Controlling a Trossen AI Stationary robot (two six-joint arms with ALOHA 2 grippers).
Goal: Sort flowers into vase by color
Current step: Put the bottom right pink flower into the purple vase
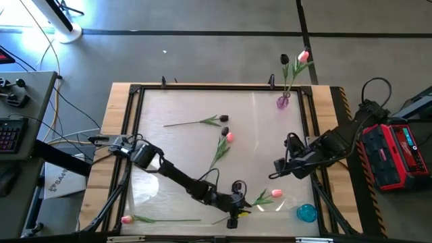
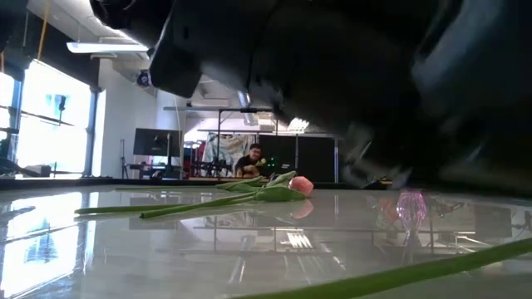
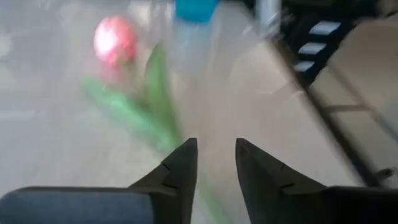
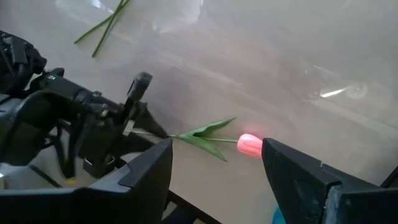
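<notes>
Flowers are mostly unsorted, as you can see from above: only two stand in the purple vase (image 1: 283, 101) at about 1 o'clock on the surface (image 1: 182, 162), one dark (image 1: 285, 59) and one pink (image 1: 303, 57), so by colour that vase looks mixed already. The blue vase (image 1: 306, 213) at 5 o'clock appears empty. Five lie loose: a dark one (image 1: 223, 119) and another dark head (image 1: 225, 131) near the middle, a pink one (image 1: 229, 137) just beside it, a pink one (image 1: 126, 219) at 7 o'clock, and a pink one (image 1: 276, 194) at 5 o'clock.

Your left pincer (image 3: 214, 163) sits low at 6 o'clock, its fingers a little apart around that last flower's stem but pinching nothing as far as the wrist view shows. Your right pincer (image 4: 217, 158) hovers spread wide at 4 o'clock, looking down at the same flower.

I judge most of the job remains. Room is tight here: the flower lies near the front rail, the blue vase stands near its head, and both arms crowd the same corner. The area right of the middle flowers offers free space.
</notes>
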